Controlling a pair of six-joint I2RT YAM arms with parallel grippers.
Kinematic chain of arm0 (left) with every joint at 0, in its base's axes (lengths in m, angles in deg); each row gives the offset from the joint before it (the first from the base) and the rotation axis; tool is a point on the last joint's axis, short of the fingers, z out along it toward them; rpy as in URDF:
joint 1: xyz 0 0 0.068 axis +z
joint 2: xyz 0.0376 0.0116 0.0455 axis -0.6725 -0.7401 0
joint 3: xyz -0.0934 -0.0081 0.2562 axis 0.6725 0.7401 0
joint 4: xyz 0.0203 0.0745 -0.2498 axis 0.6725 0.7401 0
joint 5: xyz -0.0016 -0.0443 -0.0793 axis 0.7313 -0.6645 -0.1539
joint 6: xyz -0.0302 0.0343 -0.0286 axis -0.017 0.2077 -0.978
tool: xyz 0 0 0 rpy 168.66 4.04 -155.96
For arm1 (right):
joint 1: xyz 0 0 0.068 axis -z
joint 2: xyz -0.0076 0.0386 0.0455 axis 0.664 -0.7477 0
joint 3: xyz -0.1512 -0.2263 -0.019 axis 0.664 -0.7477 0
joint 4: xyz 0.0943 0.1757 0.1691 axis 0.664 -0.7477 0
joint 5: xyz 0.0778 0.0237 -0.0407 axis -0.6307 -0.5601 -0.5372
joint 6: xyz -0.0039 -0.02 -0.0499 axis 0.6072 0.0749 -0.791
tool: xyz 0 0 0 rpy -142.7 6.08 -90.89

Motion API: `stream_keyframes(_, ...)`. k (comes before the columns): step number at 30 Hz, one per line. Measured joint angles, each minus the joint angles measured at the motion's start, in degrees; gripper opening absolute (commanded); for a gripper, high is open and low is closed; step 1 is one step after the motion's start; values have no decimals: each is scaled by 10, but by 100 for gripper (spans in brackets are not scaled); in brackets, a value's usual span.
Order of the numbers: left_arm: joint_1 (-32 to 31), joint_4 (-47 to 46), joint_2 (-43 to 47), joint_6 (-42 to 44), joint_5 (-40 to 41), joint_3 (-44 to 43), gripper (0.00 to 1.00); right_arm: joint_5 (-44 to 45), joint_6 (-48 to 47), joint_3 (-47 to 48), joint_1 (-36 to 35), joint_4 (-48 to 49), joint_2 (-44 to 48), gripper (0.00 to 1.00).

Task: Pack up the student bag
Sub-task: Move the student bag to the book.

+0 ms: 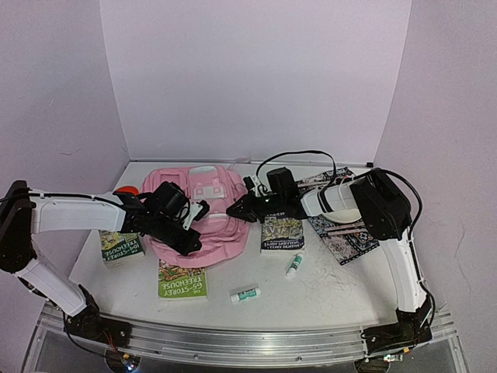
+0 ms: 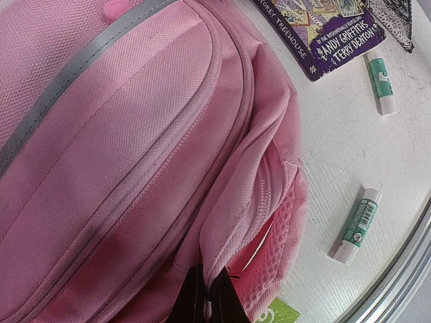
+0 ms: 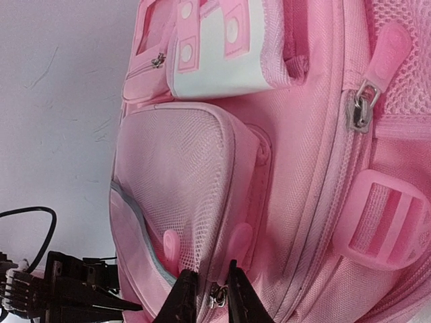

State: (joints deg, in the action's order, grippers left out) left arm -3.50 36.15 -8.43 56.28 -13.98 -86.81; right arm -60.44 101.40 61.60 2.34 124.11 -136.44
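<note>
The student bag [image 1: 203,221] lies flat on the left part of the table, pink, with a white patch [image 3: 215,57] on its front. My left gripper [image 2: 209,286] is shut on a fold of the bag's fabric beside a gaping zip opening with mesh lining [image 2: 283,235]. In the top view this gripper [image 1: 194,227] sits at the bag's left side. My right gripper [image 3: 214,296] is at the bag's right edge [image 1: 237,208]. Its jaws stand a narrow gap apart on either side of a metal zip slider [image 3: 217,296], just below a pink pull tab [image 3: 239,241].
Two green books [image 1: 122,247] [image 1: 182,280] lie left and in front of the bag. A purple book [image 1: 282,233] and a patterned book [image 1: 342,229] lie to the right. Two glue sticks [image 1: 245,294] [image 1: 293,266] rest near the front edge.
</note>
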Motion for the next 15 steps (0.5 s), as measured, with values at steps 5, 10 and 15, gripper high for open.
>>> stream_keyframes(5, 0, -1, 0, -4, 0, 0, 0, -6, 14, -2, 2, 21, 0, 13)
stream_keyframes(10, 0, -5, 0, -11, 1, 1, 0, -10, 23, -5, 0, 39, 0, 10)
stream_keyframes(15, 0, -13, 3, -14, 1, 7, 0, -12, 16, -11, -6, 53, 2, 15)
